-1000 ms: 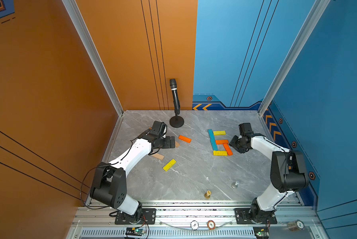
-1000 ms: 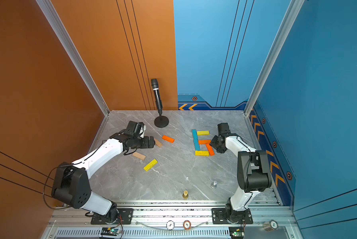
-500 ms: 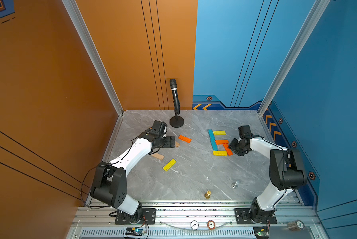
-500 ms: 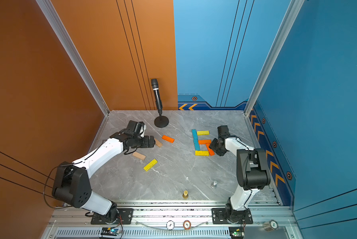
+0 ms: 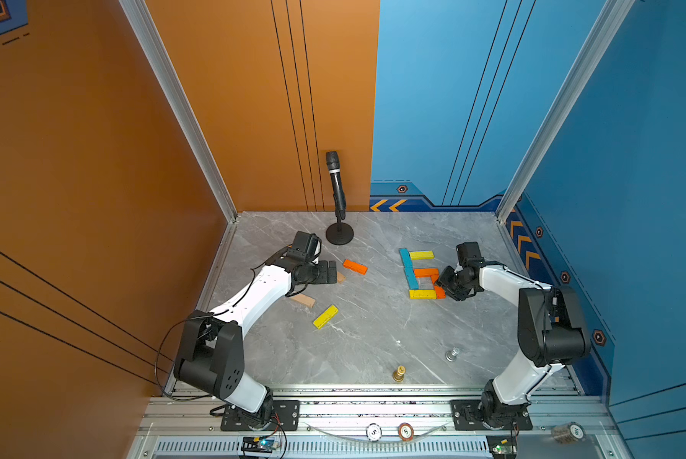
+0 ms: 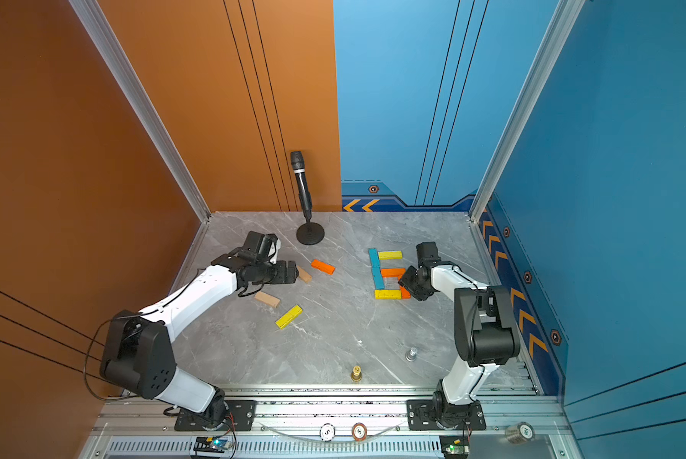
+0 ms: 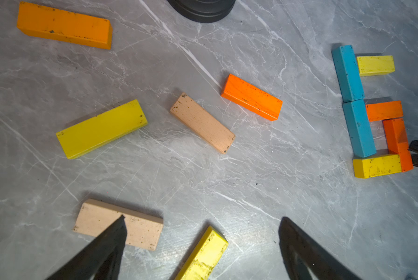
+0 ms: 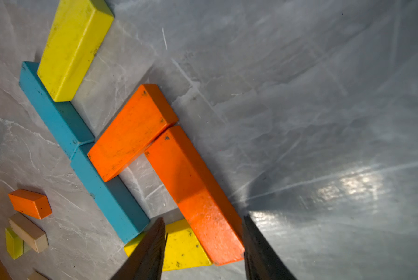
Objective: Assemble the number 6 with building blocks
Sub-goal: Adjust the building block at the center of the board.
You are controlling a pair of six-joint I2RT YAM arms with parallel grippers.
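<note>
The building blocks form a figure right of centre: two blue bars (image 5: 408, 268) in a column, a yellow bar (image 5: 421, 255) at the top, an orange bar (image 5: 426, 272) in the middle and a yellow bar (image 5: 422, 293) at the bottom. An orange bar (image 8: 193, 194) lies on the figure's right side. My right gripper (image 8: 204, 217) is open astride that bar's near end, with one finger against it and a gap at the other. My left gripper (image 7: 203, 217) hangs wide open and empty over loose tan (image 7: 118, 223), yellow (image 7: 203, 254) and orange (image 7: 251, 97) bars.
A black microphone stand (image 5: 339, 234) rises at the back, close to the left gripper. A gold chess piece (image 5: 399, 373) and a silver one (image 5: 451, 353) stand near the front edge. Walls close in the table on three sides.
My right gripper has crept a little left onto the side orange bar, which now lies straighter along the figure. The left arm has not moved.
</note>
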